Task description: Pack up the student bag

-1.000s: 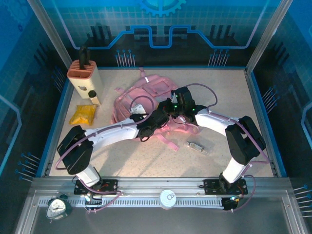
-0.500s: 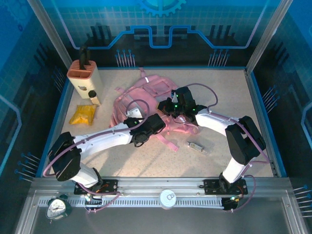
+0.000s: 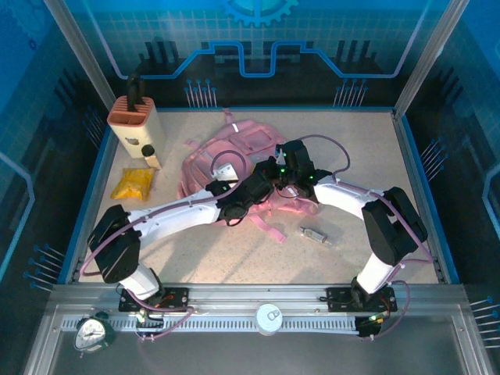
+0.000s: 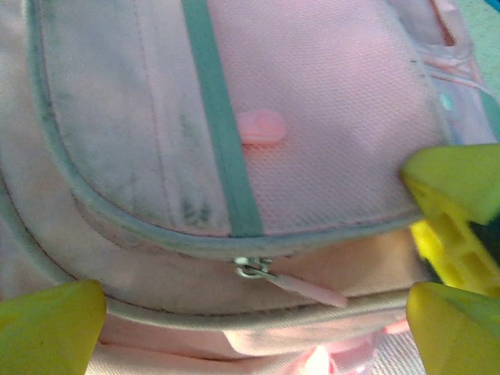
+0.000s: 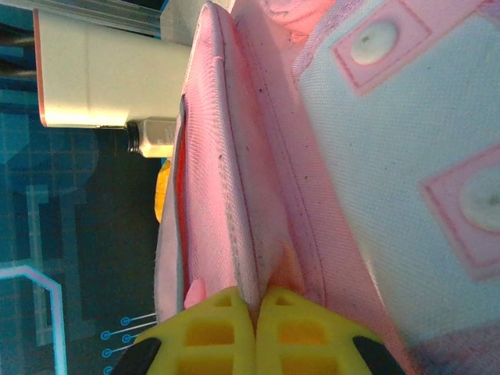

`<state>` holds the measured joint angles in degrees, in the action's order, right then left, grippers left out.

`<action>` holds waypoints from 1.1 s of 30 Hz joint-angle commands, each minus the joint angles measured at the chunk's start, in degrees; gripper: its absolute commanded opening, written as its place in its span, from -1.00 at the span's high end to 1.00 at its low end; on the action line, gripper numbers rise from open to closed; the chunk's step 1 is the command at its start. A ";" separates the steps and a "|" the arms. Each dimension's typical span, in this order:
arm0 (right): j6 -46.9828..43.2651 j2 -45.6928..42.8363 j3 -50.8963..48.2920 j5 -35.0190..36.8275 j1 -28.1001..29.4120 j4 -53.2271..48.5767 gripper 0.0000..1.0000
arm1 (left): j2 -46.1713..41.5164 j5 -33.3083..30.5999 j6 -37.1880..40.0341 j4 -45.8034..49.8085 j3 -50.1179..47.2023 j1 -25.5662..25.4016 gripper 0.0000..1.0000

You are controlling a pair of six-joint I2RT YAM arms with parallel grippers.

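Observation:
The student bag (image 3: 242,144), a soft pink backpack, lies on the middle of the table toward the back. My left gripper (image 3: 262,183) hovers over its near side, open. In the left wrist view, its yellow fingertips (image 4: 48,322) stand wide apart around a zipper pull (image 4: 293,283) beneath the grey-piped front pocket (image 4: 328,94), touching nothing. My right gripper (image 3: 278,172) sits over the bag's middle. In the right wrist view, this gripper (image 5: 256,301) is shut on a fold of the bag's pink fabric (image 5: 226,156).
A tan knife block (image 3: 134,123) stands at the back left, with a small bottle (image 3: 149,155) and a yellow packet (image 3: 133,183) beside it. A small metal item (image 3: 315,235) lies right of centre. Loose pink straps (image 3: 269,226) trail toward the front. A clock (image 3: 94,332) sits on the near rail.
The left arm drew back toward the front left, then reached forward again to the bag's near side, jaws wide. The right gripper kept its pinch on the bag.

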<state>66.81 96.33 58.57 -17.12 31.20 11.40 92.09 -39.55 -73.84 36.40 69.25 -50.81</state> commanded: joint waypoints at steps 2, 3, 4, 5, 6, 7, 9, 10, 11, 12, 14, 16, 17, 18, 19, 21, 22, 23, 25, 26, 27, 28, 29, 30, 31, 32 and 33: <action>1.08 -3.17 0.34 -1.33 0.77 7.76 1.00 | 1.55 -0.61 -3.47 2.97 1.25 0.59 -0.99; 1.06 -3.18 0.40 -1.20 0.77 7.68 1.00 | 1.77 -0.53 -3.49 2.93 1.19 0.83 -0.98; 1.18 -3.17 0.33 -1.21 0.75 7.74 1.00 | 1.99 -0.59 -3.57 2.94 1.22 1.12 -0.98; 1.32 -3.10 0.28 -1.18 0.79 8.00 1.00 | 2.18 -0.69 -3.68 2.90 1.23 1.38 -0.99; 1.41 -3.09 0.29 -1.29 0.74 8.19 1.00 | 2.42 -0.62 -3.74 2.90 1.38 1.83 -0.99; 1.56 -3.08 0.25 -1.33 0.87 8.36 1.00 | 2.63 -0.46 -3.85 2.74 1.39 2.25 -0.99; 1.49 -3.08 0.35 -1.23 0.89 8.29 1.00 | 3.18 -0.83 -2.77 1.75 1.40 2.54 -0.99; 1.44 -3.15 0.37 -1.08 0.88 8.29 1.00 | 3.71 -0.75 -2.71 2.11 1.80 2.88 -0.98; 1.40 -3.17 0.34 -1.10 0.88 8.16 1.00 | 4.20 -0.66 -2.56 2.81 2.28 3.13 -0.98; 1.31 -3.17 0.30 -1.08 0.90 8.15 1.00 | 4.73 -0.85 -2.76 3.87 2.77 3.32 -0.98; 1.23 -3.32 0.27 -0.99 0.88 7.99 1.00 | 4.99 -0.97 -3.30 4.72 2.88 3.38 -0.99; 0.94 -3.35 0.31 -0.78 0.93 7.70 1.00 | 4.35 -0.24 -2.59 3.00 1.81 3.29 -0.97; 0.80 -3.32 0.37 -0.68 0.88 7.61 1.00 | 3.96 0.08 -2.44 2.55 1.44 3.22 -0.89; 0.78 -3.18 0.57 -0.76 0.88 7.54 1.00 | 3.67 0.17 -2.26 2.53 1.17 3.13 -0.82; 0.70 -3.09 0.71 -0.87 0.86 7.49 1.00 | 3.33 0.18 -2.10 2.50 0.91 3.08 -0.76; 0.56 -2.91 0.81 -0.89 0.88 7.50 1.00 | 2.50 0.32 -1.51 2.47 0.32 2.97 -0.61; 0.54 -2.84 0.82 -0.72 0.88 7.50 1.00 | 2.03 0.25 -1.35 2.43 -0.04 2.82 -0.54; 0.47 -2.76 0.78 -0.52 0.89 7.47 1.00 | 1.57 0.20 -1.05 2.23 -0.51 2.69 -0.48; 0.47 -2.41 0.86 -0.46 0.88 7.67 1.00 | 0.76 0.56 -0.93 1.68 -1.33 2.64 -0.31; 0.52 -2.09 1.05 -0.58 0.92 7.75 1.00 | 0.46 0.98 -0.51 1.02 -1.74 2.56 -0.23; 0.54 -1.78 1.19 -0.63 0.88 7.88 1.00 | 0.20 1.40 -0.10 0.36 -2.00 2.55 -0.15; 0.59 -1.56 1.21 -0.76 0.88 8.02 1.00 | 0.03 1.88 0.59 -0.48 -2.10 2.43 -0.09; 0.67 -1.44 1.28 -0.80 0.88 8.10 1.00 | -0.05 2.41 1.12 -1.09 -2.19 2.46 -0.04; 0.60 -1.33 1.26 -0.72 0.92 8.11 1.00 | -0.06 2.86 1.22 -1.27 -2.11 2.26 0.01; 0.61 -1.32 1.26 -0.74 0.84 8.12 1.00 | -0.03 3.16 1.42 -1.65 -2.11 2.12 0.04; 0.29 -1.32 1.29 -0.61 0.89 8.07 1.00 | 0.01 3.46 1.71 -2.21 -2.11 1.96 0.06; 0.09 -1.41 1.29 -0.46 0.91 7.79 1.00 | 0.18 3.97 2.07 -3.06 -2.20 1.87 0.10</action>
<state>67.53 96.33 58.06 -16.91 31.51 12.14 93.54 -36.82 -73.32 34.79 67.99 -48.60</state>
